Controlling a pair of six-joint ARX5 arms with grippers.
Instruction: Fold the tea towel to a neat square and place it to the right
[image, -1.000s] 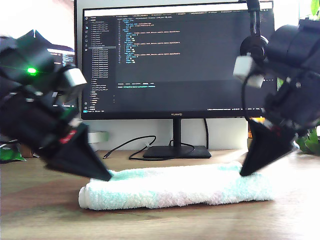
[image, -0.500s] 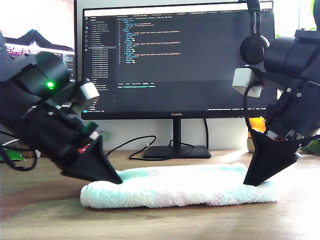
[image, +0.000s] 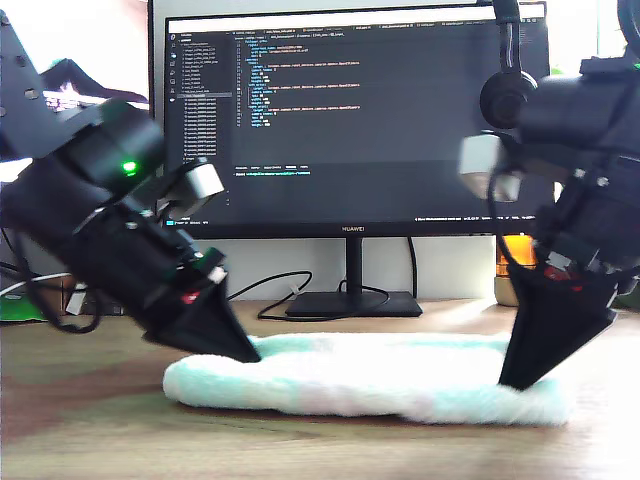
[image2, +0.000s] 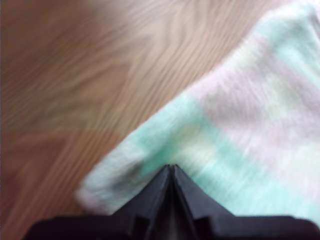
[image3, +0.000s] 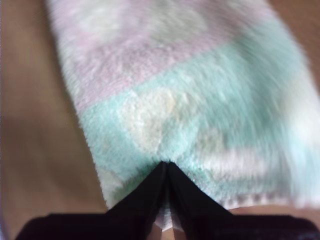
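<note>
While the tea towel (image: 365, 375) lies folded into a long, thick strip on the wooden tabletop (image: 80, 430) in front of the monitor (image: 350, 120), both of my grippers come down on it, one near each end, which I judge is the set-up for the next fold or for carrying it aside as one piece. My first gripper (image2: 170, 167) has its jaws pressed together to a point on the mint and pink cloth right beside a rounded corner of the strip; my second gripper (image3: 166, 164) is likewise drawn to a closed point near a short edge. Whether either tip pinches a layer of terry or merely presses on top, I cannot tell. In the exterior view one arm's tip (image: 245, 352) meets the towel towards that view's left and the other (image: 515, 380) towards its right, but the wrist views do not settle which is which. The strip's long axis runs across the exterior view from left to right, parallel to the screen, its ends pointing to the two sides. It is not yet a square.
</note>
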